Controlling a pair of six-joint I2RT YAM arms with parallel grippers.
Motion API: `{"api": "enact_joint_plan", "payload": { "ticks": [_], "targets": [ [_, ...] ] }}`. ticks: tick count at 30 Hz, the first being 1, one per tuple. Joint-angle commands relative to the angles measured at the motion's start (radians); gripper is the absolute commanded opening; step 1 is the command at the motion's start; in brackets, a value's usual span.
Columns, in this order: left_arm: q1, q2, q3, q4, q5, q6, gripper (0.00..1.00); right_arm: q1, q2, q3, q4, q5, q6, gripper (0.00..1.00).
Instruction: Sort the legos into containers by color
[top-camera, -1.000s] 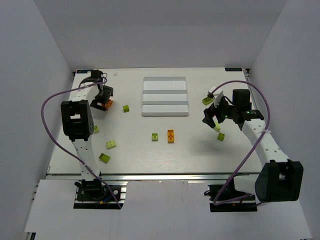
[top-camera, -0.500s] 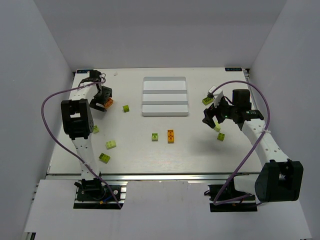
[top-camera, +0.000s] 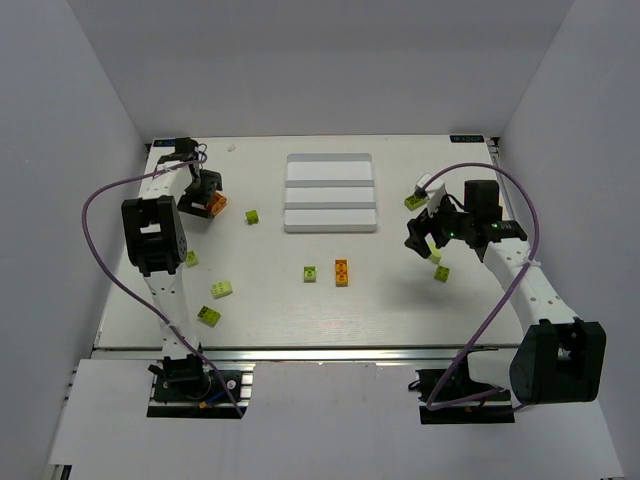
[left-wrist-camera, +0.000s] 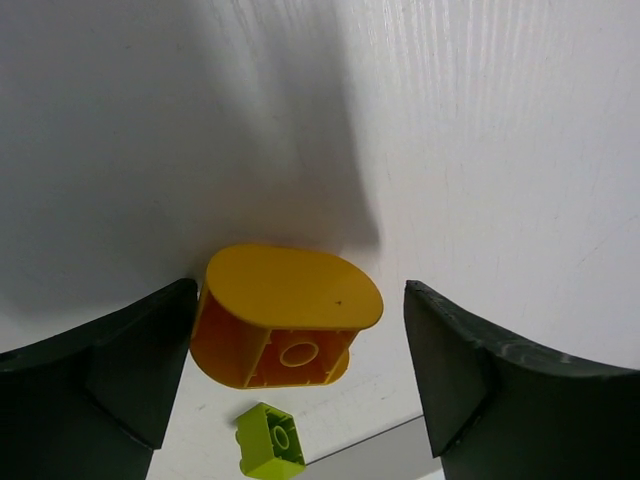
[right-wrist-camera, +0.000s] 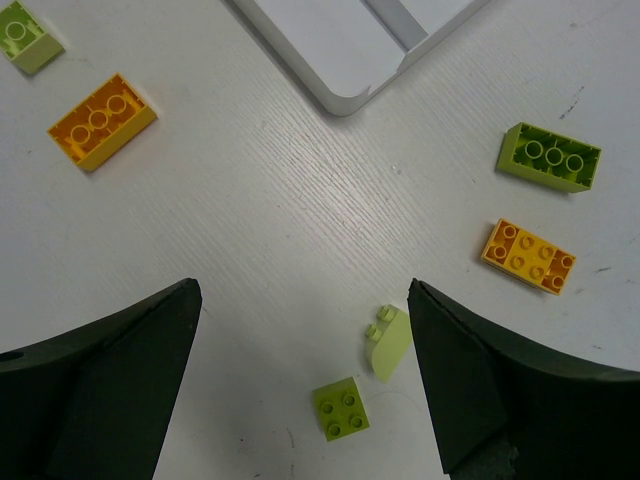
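The white tray (top-camera: 330, 192) with three long compartments stands at the far middle. My left gripper (top-camera: 203, 197) is open at the far left. In the left wrist view (left-wrist-camera: 300, 300) its fingers straddle an orange rounded brick (left-wrist-camera: 285, 315) that lies on its side. The brick is against the left finger (left-wrist-camera: 120, 370), with a gap to the right one. My right gripper (top-camera: 425, 240) is open and empty above a pale green slope brick (right-wrist-camera: 388, 340) and a green square brick (right-wrist-camera: 340, 408). An orange brick (top-camera: 341, 272) and a green brick (top-camera: 310, 273) lie mid-table.
Green bricks lie at the left (top-camera: 253, 216), (top-camera: 221, 289), (top-camera: 209, 315), (top-camera: 190, 258). Right of the tray are a green brick (right-wrist-camera: 549, 157) and an orange brick (right-wrist-camera: 528, 256). A small green brick (left-wrist-camera: 270, 440) lies near my left gripper. The tray corner (right-wrist-camera: 350, 95) shows in the right wrist view.
My left gripper has shifted slightly toward the far edge, with the orange brick still between its fingers. The right arm has barely moved.
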Motion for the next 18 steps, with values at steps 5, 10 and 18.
{"api": "enact_joint_plan", "payload": {
  "ticks": [5, 10, 18],
  "targets": [
    [0.001, -0.064, -0.059, 0.030, 0.045, 0.047, 0.76, -0.001, -0.010, -0.002, 0.021, -0.005, -0.002, 0.89],
    [-0.021, -0.123, -0.110, 0.104, 0.085, 0.153, 0.49, -0.002, -0.014, -0.006, 0.018, -0.007, -0.002, 0.89],
    [-0.085, -0.287, -0.263, 0.365, 0.381, 0.325, 0.28, 0.002, -0.030, -0.015, 0.018, -0.019, 0.022, 0.89]
  ]
}}
